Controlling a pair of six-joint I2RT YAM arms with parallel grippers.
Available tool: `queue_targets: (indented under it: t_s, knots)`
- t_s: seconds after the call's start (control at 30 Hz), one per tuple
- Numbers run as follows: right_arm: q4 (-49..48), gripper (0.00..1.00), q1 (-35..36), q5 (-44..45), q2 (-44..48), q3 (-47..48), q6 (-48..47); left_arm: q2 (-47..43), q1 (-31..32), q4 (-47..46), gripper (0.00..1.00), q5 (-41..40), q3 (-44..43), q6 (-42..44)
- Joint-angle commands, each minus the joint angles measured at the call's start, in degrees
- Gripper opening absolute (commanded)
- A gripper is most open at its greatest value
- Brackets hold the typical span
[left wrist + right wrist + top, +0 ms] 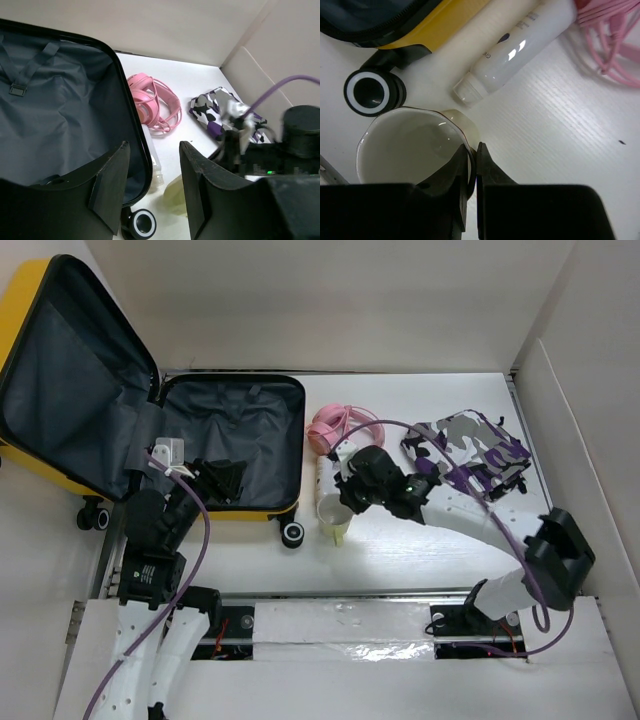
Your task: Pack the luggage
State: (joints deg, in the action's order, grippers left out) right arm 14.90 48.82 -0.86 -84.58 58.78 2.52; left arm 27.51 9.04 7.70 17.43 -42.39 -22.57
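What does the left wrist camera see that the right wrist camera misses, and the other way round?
Only the left wrist view shows much of the grey-lined inside of the luggage, the camouflage pouch and the left hand, open and empty. Only the right wrist view shows the right hand pinching the rim of the cup, and the yellow outer shell of the case. Both show a black wheel, the pink headphones and the white bottle.

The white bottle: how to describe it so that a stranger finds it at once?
Start at the open yellow suitcase. Just beyond its right-hand edge, before the pink headphones, the white bottle lies flat. Unlike the upright pale cup beside its cap, it is long and slim.
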Motion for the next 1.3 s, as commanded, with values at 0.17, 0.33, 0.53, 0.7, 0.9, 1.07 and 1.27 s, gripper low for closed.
queue_targets:
  t_s: [0.17, 0.33, 0.53, 0.7, 0.9, 1.07, 1.27]
  knots:
    - [-8.03, 0.00, 0.40, 2.81, 9.18, 17.05, -3.58, -0.88, 0.10, -1.03, 0.40, -2.66, -2.17, -0.11]
    - [-17.61, 0.00, 0.40, 2.00, -4.52, 26.61, -3.49, -2.28, 0.10, 0.47, 0.39, -6.17, -2.34, -0.63]
    - [-18.33, 0.00, 0.40, 3.23, -23.22, 42.79, -6.73, -2.46, 0.71, 0.64, 0.38, -6.53, -2.61, -0.64]
    - [-8.33, 0.00, 0.92, 9.99, -35.90, 61.85, -13.05, -2.37, 1.25, 0.91, 0.38, -6.80, -2.70, -0.46]
    - [-7.86, 0.00, 2.16, 18.34, -43.56, 65.32, -21.31, -2.98, 1.25, 1.08, 0.38, -7.06, -2.79, -0.46]
    - [-12.60, 0.00, 5.49, 23.45, -44.28, 57.79, -24.67, -2.55, 1.25, 1.00, 0.38, -7.15, -2.70, -0.46]
    - [-17.97, 0.27, 6.64, 16.26, -38.39, 47.49, -20.72, -1.93, 1.25, 0.65, 0.38, -6.45, -2.61, -0.46]
